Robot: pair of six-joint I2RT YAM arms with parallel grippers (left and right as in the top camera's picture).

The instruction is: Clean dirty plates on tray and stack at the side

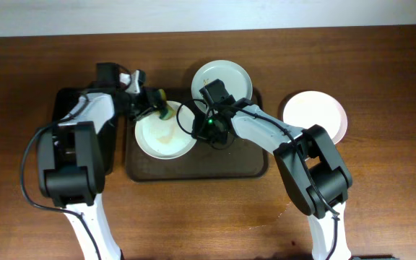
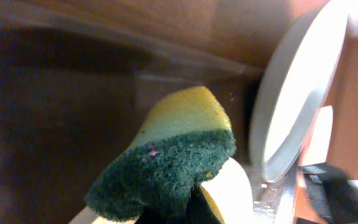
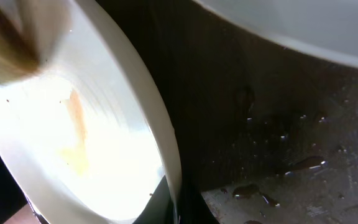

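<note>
Right jaws: nipped down to plate thickness on the rim of the smeared plate [image 3: 73,124]. In the right wrist view the rim runs straight into the dark finger at the bottom edge. The right gripper [image 1: 196,130] is on that plate's right-hand edge.

Left jaws: pinched on the sponge [image 2: 173,149], green scour face toward the camera. The fingers barely show, so I'm reading closure from how the sponge folds and bulges. The left gripper [image 1: 149,102] is at the plate's upper-left rim, with the sponge over the edge.

The smeared plate sits in the left half of the tray [image 1: 193,170] and has an orange-brown streak in its well. The right wrist view hints it's tipped up, but I can't confirm. The second plate [image 1: 226,76] is at the tray's back edge, just beside the right arm. The third plate [image 1: 315,115] is off the tray on the table [image 1: 381,202] to the right, probably the start of the stack.

Handling: the plate looks rigid, light and glazed. Water drops [image 3: 291,167] on the tray mean it's likely slippery. The rim is the only place to hold it and the wall is shallow, so bite deep and expect it to pivot under scrub load. The sponge is soft and forgiving on contact.
</note>
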